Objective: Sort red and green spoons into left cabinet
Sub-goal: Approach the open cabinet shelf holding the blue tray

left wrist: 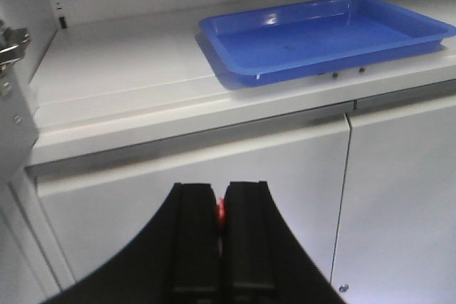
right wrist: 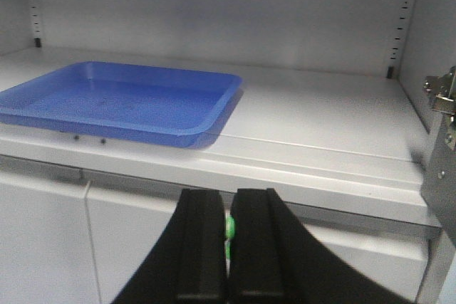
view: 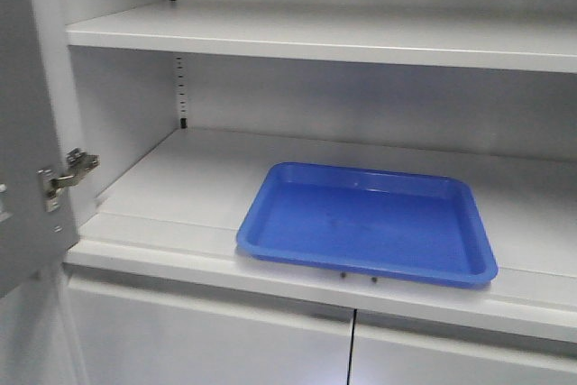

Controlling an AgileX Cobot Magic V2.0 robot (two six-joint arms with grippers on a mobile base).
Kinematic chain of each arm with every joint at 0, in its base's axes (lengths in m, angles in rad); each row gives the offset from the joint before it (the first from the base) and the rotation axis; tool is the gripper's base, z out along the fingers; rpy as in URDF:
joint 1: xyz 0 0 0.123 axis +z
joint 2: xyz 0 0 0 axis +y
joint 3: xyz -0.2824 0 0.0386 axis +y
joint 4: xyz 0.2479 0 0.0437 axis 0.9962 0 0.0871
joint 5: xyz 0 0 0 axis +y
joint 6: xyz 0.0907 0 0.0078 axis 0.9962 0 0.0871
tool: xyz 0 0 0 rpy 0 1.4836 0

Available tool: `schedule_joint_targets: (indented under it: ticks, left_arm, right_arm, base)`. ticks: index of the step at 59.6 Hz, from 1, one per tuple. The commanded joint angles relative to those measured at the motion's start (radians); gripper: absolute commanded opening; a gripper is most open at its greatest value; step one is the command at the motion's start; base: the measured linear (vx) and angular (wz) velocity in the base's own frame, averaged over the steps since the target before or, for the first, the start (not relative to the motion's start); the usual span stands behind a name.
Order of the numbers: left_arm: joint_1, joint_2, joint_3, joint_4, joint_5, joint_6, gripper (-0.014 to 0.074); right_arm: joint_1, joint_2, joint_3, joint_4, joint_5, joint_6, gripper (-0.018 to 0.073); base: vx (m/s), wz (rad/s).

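In the left wrist view my left gripper [left wrist: 220,189] is shut on the red spoon [left wrist: 220,211]; only a thin red sliver shows between the black fingers. In the right wrist view my right gripper [right wrist: 227,196] is shut on the green spoon [right wrist: 230,227], of which only a small green strip shows. Both grippers hang below and in front of the left cabinet's shelf [view: 171,187], level with the lower doors. Neither gripper appears in the front view. A blue tray [view: 370,221] lies on the shelf, nothing in it.
An upper shelf [view: 315,33] runs above the tray. The cabinet door [view: 27,160] with a metal hinge [view: 68,173] stands open at the left. Closed lower doors [left wrist: 235,176] sit under the shelf edge. Another hinge [right wrist: 442,94] shows at the right.
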Motion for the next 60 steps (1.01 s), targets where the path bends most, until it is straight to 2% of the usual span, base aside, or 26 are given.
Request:
schedule_joint_targets:
  ticks: [1, 27, 60]
  left_arm:
    - [-0.001, 0.007, -0.027, -0.032, -0.047, -0.008, 0.0]
    - [-0.001, 0.007, -0.027, -0.032, -0.047, -0.008, 0.0]
    - [-0.001, 0.007, -0.027, -0.032, -0.047, -0.008, 0.0]
  right_arm:
    - [-0.004, 0.014, -0.03, -0.013, -0.081, -0.007, -0.0004]
    - [-0.004, 0.014, -0.03, -0.013, -0.081, -0.007, -0.0004]
    - [-0.004, 0.014, -0.03, -0.013, -0.08, -0.007, -0.0004]
  base:
    - [0.41, -0.42]
    - [0.35, -0.33]
    - [0.15, -0.07]
